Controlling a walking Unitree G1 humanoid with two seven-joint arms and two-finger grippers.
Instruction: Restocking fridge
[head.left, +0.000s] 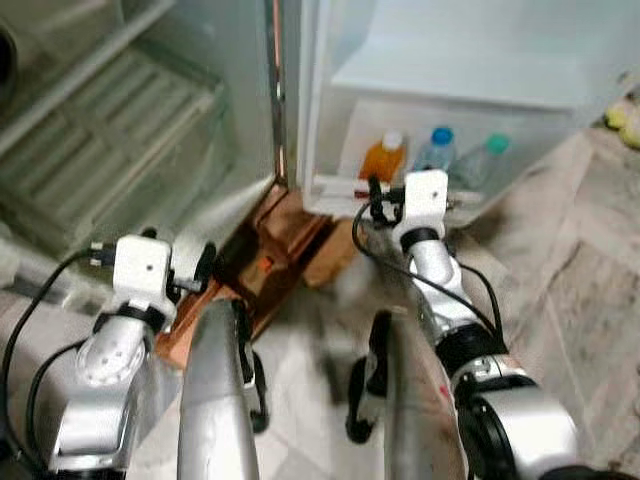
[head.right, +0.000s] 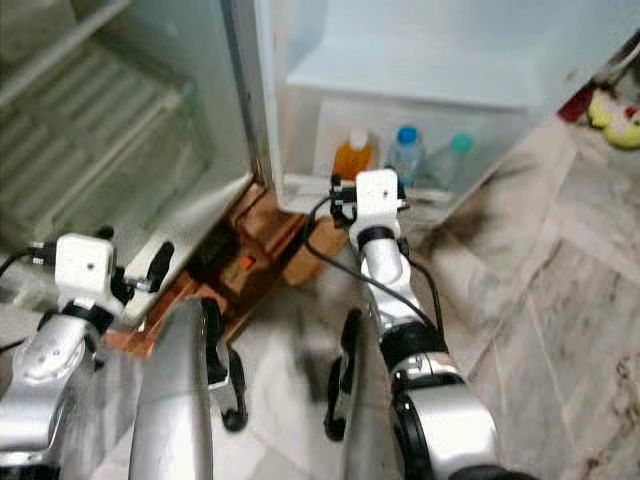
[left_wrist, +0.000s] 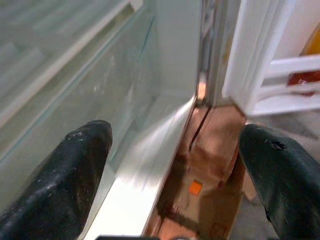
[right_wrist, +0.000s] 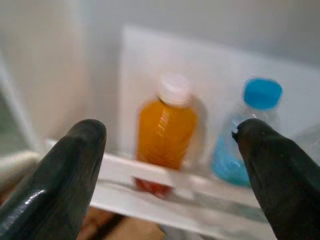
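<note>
The fridge stands open in front of me. Its door shelf (head.left: 335, 186) holds an orange juice bottle (right_wrist: 167, 125) with a white cap, a clear bottle with a blue cap (right_wrist: 252, 140) and a bottle with a teal cap (head.left: 487, 158). My right gripper (right_wrist: 170, 135) is open and empty, a short way in front of the shelf rail and pointing at the orange bottle. My left gripper (left_wrist: 175, 145) is also open and empty. It hovers low by the bottom front edge of the fridge compartment (left_wrist: 150, 150).
Glass shelves (head.left: 100, 130) fill the fridge interior on the left. A copper-brown base (head.left: 270, 260) sits under the fridge by the door hinge. Marble floor (head.left: 570, 270) spreads to the right, with yellow objects (head.left: 625, 120) at the far right edge.
</note>
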